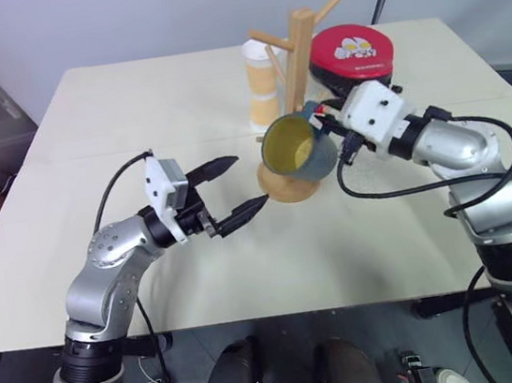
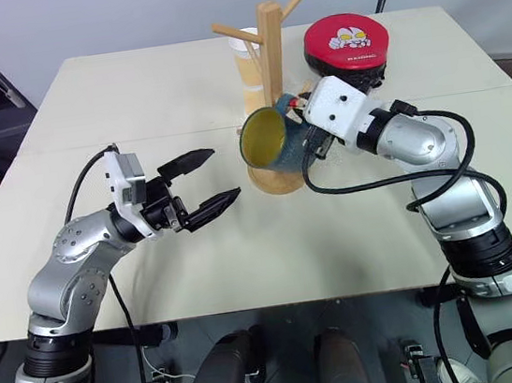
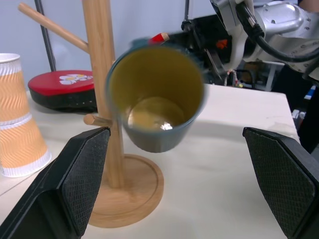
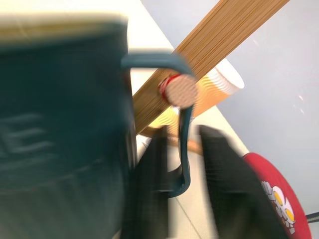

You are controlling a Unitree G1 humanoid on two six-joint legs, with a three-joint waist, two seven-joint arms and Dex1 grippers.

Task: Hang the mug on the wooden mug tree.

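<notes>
mug (image 3: 155, 102) on red-tipped peg | wooden mug tree (image 3: 102, 89) | left tool (image 3: 184, 179) open

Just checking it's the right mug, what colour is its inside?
Yellow inside the mug; clearest in the left wrist view.

The 2 head views look forward and down over the bench (image 1: 134, 123); both wrist views sit close, sharing the mug (image 3: 157, 94) and wooden mug tree (image 3: 102, 74).

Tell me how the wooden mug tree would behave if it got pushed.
The wooden mug tree looks stiff, being solid wood. Its tall post on a small round base suggests it may tip if pushed high up. The mug hanging off one side probably makes it likelier to lean that way.
</notes>
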